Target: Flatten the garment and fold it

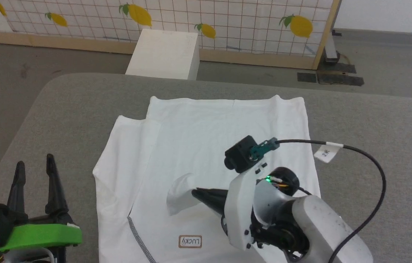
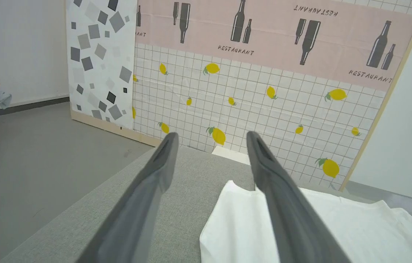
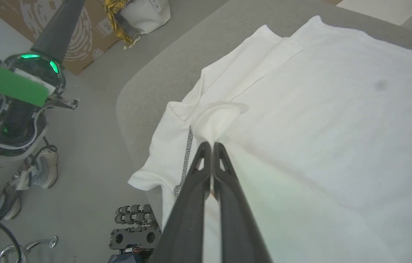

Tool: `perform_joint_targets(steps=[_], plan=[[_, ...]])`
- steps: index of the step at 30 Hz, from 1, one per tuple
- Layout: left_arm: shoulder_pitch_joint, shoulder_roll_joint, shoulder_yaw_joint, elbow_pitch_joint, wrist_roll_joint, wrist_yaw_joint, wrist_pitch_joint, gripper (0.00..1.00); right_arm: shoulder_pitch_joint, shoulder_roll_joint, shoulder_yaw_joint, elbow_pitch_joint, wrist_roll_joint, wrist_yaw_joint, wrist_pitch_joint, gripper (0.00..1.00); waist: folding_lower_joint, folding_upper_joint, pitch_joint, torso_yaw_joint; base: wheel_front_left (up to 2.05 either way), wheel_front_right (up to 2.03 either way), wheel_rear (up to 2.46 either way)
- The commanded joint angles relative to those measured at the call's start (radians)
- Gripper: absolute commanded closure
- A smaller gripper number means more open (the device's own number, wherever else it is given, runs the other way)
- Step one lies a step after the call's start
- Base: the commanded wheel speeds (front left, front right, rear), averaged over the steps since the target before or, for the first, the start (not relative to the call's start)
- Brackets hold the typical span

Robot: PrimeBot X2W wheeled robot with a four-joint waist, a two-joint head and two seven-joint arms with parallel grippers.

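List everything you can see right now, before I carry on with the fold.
garment: one, white, lying on the table
LUCKY patch: one, brown-edged, at the garment's near end
table: one, grey, under the garment
block: one, white, on the floor beyond the table
panel: one, white grid with yellow lemons, behind the block
cardboard box: one, brown, on the floor off the table's side
shoes: two, pale, on the floor near the table
left tool: one, dark fingers, open, left of the garment
right tool: one, dark fingers, shut on a raised fold of the garment
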State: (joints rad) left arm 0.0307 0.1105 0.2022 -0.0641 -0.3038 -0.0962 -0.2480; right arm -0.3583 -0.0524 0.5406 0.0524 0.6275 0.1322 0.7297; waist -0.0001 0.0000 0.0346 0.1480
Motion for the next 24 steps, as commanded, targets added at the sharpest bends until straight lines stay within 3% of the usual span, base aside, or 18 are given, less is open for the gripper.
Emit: perform_joint_targets(steps=[1, 10, 11, 12, 19, 23, 24], plan=[[-0.016, 0.005, -0.003, 0.006, -0.013, -0.003, -0.002, 0.00, -0.031, 0.002, 0.028, 0.035, 0.008, -0.002, -0.023, 1.00, 0.0001, 0.0000, 0.023, 0.026, 0.00, 0.00, 0.00], [-0.034, 0.005, -0.008, 0.030, -0.021, -0.006, -0.008, 0.00, -0.149, 0.002, 0.175, 0.253, 0.081, -0.002, -0.179, 1.00, 0.0001, 0.0000, 0.059, 0.052, 0.00, 0.00, 0.00], [-0.035, 0.005, -0.008, 0.031, -0.022, -0.007, -0.008, 0.00, -0.157, 0.002, 0.190, 0.266, 0.089, -0.002, -0.186, 0.55, 0.0001, 0.0000, 0.061, 0.053, 0.00, 0.00, 0.00], [-0.036, 0.004, -0.007, 0.032, -0.023, -0.007, -0.009, 0.00, -0.163, 0.002, 0.202, 0.278, 0.107, -0.002, -0.197, 0.00, 0.0001, 0.0000, 0.064, 0.052, 0.00, 0.00, 0.00], [-0.038, 0.010, -0.003, 0.045, -0.022, -0.008, -0.011, 0.00, -0.207, 0.002, 0.184, 0.275, 0.241, -0.002, -0.251, 0.00, 0.0001, 0.0000, 0.058, 0.027, 0.00, 0.00, 0.00], [-0.029, 0.014, 0.001, 0.045, -0.021, -0.006, -0.012, 0.00, -0.215, 0.002, 0.059, 0.241, 0.220, -0.002, -0.289, 0.00, 0.0001, 0.0000, 0.042, 0.004, 0.00, 0.00, 0.00], [-0.024, 0.016, 0.003, 0.045, -0.021, -0.005, -0.012, 0.00, -0.206, -0.009, -0.028, 0.213, 0.178, -0.002, -0.318, 0.00, 0.0001, 0.0000, 0.034, -0.008, 0.00, 0.00, 0.00]])
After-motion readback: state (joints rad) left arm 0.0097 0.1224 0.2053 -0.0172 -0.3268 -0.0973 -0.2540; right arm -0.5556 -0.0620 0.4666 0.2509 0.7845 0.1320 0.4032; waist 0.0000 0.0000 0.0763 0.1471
